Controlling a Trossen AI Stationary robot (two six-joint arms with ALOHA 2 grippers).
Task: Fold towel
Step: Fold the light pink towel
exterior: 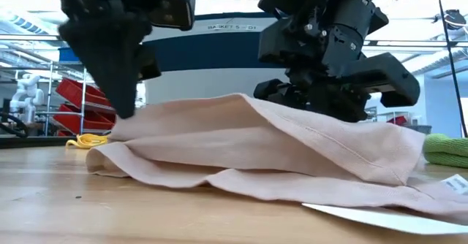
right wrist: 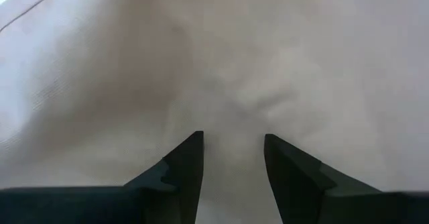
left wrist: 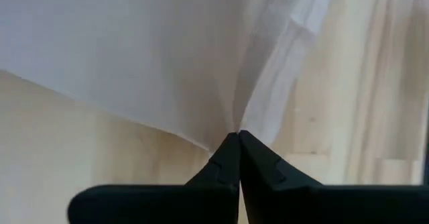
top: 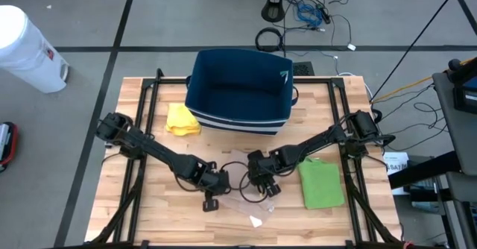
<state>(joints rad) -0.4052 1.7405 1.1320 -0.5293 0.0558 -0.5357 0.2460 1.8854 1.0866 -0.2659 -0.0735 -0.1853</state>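
Fingers of the left gripper: pressed together, clamped on a pinch of the towel at its edge, cloth fanning away from the tips in creases. Fingers of the right gripper: apart, open over the towel with cloth filling the gap ahead of them, nothing pinched. Towel: pale pinkish cloth, rumpled, lying on the table near the middle of the front edge, between the two grippers; in the low view it humps into a ridge and slopes down toward a flatter spread at one side. Left gripper, seen from above: at the towel's left end, low to the wood. Right gripper, seen from above: just beside it, over the towel's middle. Key relation, as a judgement: the cloth runs lengthwise from the left grip across toward the right gripper, so the right fingers sit directly above fabric and are the nearer ones to close on a second hold. Also on the table: blue bin by the back edge, yellow cloth left of it, green cloth toward the front right corner.
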